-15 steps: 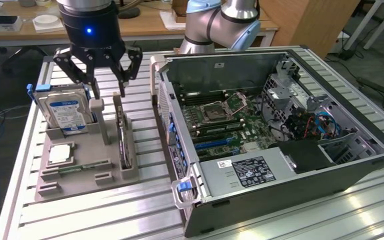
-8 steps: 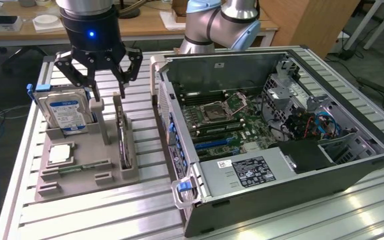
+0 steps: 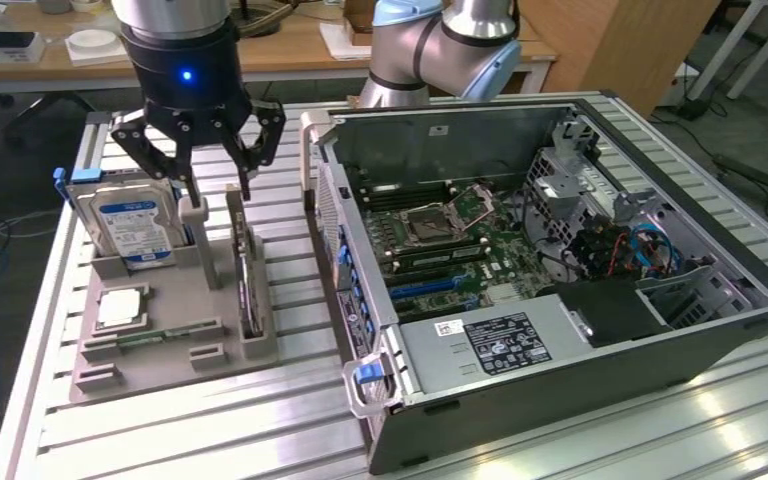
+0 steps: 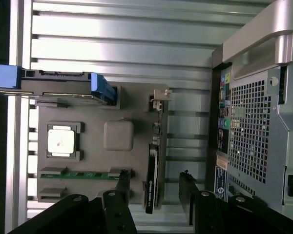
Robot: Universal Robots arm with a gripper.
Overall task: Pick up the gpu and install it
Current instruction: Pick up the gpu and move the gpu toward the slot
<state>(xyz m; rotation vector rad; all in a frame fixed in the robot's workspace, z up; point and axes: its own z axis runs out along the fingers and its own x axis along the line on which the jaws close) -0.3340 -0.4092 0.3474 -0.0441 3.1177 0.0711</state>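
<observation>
Hovering with end effector (image 3: 215,188) spread wide, straddling from above gpu (image 3: 244,285) on edge in tray (image 3: 157,365), exterior view's left-centre. Hard drive (image 3: 137,225) just left, case (image 3: 337,230) near right.

Under gripper (image 3: 215,192), standing on edge in tray (image 3: 144,372) slot: gpu (image 3: 244,290). To one side of gripper, upright in same tray: drive (image 3: 135,228); near it, flat in tray: cpu (image 3: 120,307), memory stick (image 3: 164,333). To gripper's other side, on counter (image 3: 224,430): case (image 3: 598,385).
</observation>
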